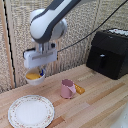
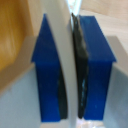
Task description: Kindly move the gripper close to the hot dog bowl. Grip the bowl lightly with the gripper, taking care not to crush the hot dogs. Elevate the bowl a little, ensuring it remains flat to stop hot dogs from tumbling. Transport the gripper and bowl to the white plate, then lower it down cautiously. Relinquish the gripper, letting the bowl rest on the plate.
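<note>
In the exterior view, the small white hot dog bowl [image 1: 34, 77] with orange-yellow hot dogs [image 1: 33, 76] hangs under the white wrist block, well above the wooden table. My gripper [image 1: 41, 73] is shut on the bowl's rim on the exterior view's right side. In the wrist view, the gripper [image 2: 70, 70] shows two blue pads [image 2: 49, 70] pressed against a thin white rim [image 2: 66, 50]. The large white plate [image 1: 31, 111] with a speckled rim lies in front of the bowl, nearer the camera.
A pink mug [image 1: 67, 88] stands to the exterior view's right of the plate, with a loose orange piece [image 1: 79, 90] beside it. A black appliance [image 1: 109, 52] sits at the back right. A woven screen closes off the back.
</note>
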